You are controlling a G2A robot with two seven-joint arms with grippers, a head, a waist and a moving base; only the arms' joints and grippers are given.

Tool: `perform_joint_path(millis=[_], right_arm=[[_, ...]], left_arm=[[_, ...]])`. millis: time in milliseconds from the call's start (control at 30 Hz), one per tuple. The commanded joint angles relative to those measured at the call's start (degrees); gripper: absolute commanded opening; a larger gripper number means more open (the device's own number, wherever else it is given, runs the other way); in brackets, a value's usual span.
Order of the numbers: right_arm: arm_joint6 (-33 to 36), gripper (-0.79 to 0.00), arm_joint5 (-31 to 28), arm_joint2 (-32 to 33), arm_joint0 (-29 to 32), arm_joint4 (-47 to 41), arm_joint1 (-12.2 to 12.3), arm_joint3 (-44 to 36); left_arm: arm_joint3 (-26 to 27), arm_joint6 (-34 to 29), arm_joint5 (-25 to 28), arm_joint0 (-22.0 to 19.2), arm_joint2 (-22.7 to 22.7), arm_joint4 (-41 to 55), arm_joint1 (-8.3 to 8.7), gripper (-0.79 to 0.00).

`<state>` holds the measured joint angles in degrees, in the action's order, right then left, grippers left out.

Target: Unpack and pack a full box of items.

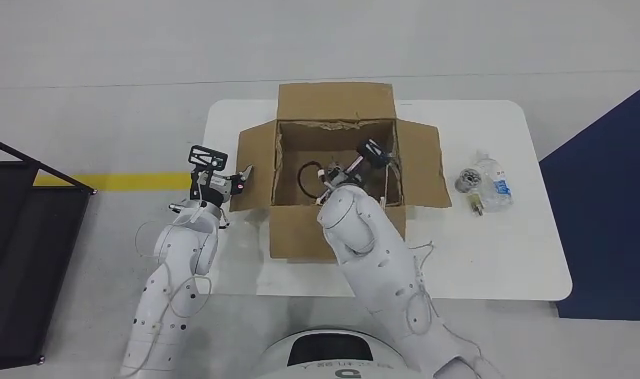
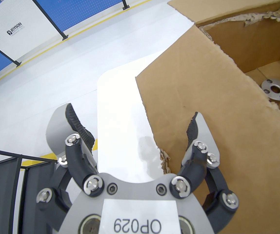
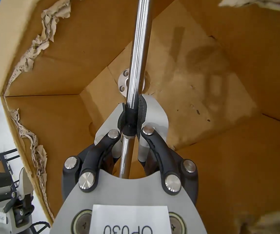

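An open cardboard box [image 1: 335, 104] stands on the white table [image 1: 500, 249] with its flaps spread. My right gripper [image 3: 132, 103] is down inside the box, shut on a shiny steel rod [image 3: 140, 44] that points toward the box floor. A round metal flange [image 3: 123, 82] lies on that floor just beyond the fingers, also seen as the flange [image 2: 275, 90] from the left wrist. My left gripper [image 2: 132, 120] hangs open and empty just outside the box's left flap [image 2: 203, 98], above the table, and appears as the left gripper [image 1: 238, 179] from above.
To the right of the box lie a clear plastic bottle [image 1: 492, 184] and a round metal part [image 1: 466, 179]. Torn paper lines the box rim [image 3: 45, 23]. A black rack [image 1: 30, 249] stands left of the table. Bare table surface lies in front and to the far right.
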<state>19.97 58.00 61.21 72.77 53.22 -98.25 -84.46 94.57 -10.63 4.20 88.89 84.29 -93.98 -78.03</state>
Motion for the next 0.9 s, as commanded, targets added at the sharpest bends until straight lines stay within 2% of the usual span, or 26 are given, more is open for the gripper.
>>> perform_joint_path(millis=[0,133,267,433,533,567,867], right_arm=[[-0.74,0.000,0.00,-0.29,-1.70,-0.12,-0.58,3.00],[-3.27,0.000,0.00,-0.04,-1.27,-0.49,-1.74,1.84],[-5.16,0.000,0.00,-0.10,2.14,1.00,-2.53,-3.60],[-6.01,0.000,-0.03,-1.86,5.74,1.62,-1.02,-13.95],[-5.06,0.000,-3.83,-3.85,8.28,1.06,0.32,-20.67],[-3.12,0.000,-7.05,-4.62,8.73,-0.07,0.68,-22.65],[-2.54,0.000,-7.93,-4.60,8.94,-0.34,0.81,-23.04]], left_arm=[[0.00,0.00,0.00,0.00,0.00,0.00,0.00,0.000],[0.00,0.00,0.00,0.00,0.00,0.00,0.00,0.000],[0.00,0.00,0.00,0.00,0.00,0.00,0.00,0.000],[0.00,0.00,0.00,0.00,0.00,0.00,0.00,0.000],[0.00,0.00,0.00,0.00,0.00,0.00,0.00,0.000],[0.00,0.00,0.00,0.00,0.00,0.00,0.00,0.000],[0.00,0.00,0.00,0.00,0.00,0.00,0.00,0.000]])
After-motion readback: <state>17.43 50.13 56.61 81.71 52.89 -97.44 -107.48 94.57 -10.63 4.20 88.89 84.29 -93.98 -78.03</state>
